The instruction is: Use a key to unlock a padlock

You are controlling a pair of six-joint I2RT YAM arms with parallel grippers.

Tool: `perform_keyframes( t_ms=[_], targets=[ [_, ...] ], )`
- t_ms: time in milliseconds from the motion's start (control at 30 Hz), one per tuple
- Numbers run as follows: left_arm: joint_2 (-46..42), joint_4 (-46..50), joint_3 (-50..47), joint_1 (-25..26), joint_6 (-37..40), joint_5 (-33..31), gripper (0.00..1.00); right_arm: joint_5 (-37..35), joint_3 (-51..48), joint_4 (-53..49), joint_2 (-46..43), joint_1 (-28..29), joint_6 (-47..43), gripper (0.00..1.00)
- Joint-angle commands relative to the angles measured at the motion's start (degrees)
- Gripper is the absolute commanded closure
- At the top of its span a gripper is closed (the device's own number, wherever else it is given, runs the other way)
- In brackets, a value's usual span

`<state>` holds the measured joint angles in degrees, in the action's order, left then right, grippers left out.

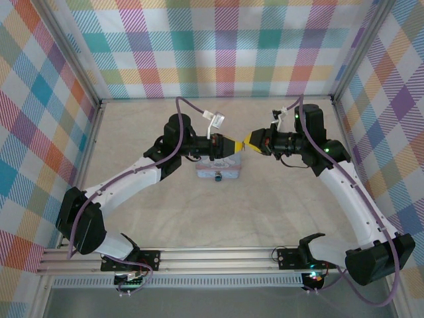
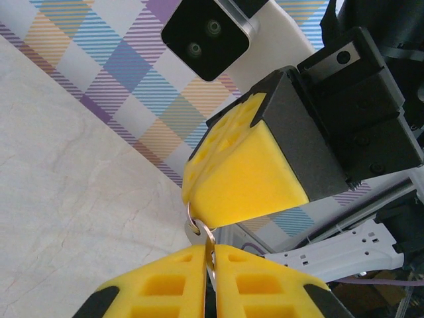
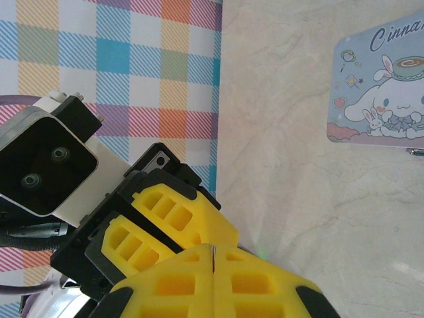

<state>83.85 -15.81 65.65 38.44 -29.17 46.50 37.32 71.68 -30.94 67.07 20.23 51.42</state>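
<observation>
Above the pale-blue tin box my two grippers meet tip to tip. The padlock is a tiny dark lock on the box's front side, below them. In the left wrist view my left gripper is slightly open around the flat metal key, whose ring runs under the right gripper's yellow fingers. My right gripper is shut, with a thin metal edge of the key showing between its pads. From above, the left gripper and right gripper touch over the box's back edge.
The box lid with its cartoon print lies on the beige table top. Plaid walls and an aluminium frame close the cell in. Cables loop over both arms.
</observation>
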Motion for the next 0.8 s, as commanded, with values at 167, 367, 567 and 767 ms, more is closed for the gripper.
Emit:
perform_keyframes(
  t_ms=[167,367,567,767],
  targets=[
    [-1.3,1.3,-0.4,-0.1,1.6,-0.8,0.65,0.4,0.3,0.2,-0.6,0.3,-1.1,1.00],
    [-0.9,-1.0,-1.0,0.1,0.5,-1.0,0.50,1.1,0.4,0.6,-0.6,0.3,-0.6,1.00],
    [0.6,-3.1,0.3,1.2,-0.4,0.2,0.43,1.8,-0.1,1.4,-0.5,0.3,-0.1,0.99],
    [1.7,-3.7,1.1,1.7,-0.7,0.9,0.51,2.3,-0.6,2.5,-0.9,0.3,0.4,0.99]
  ],
)
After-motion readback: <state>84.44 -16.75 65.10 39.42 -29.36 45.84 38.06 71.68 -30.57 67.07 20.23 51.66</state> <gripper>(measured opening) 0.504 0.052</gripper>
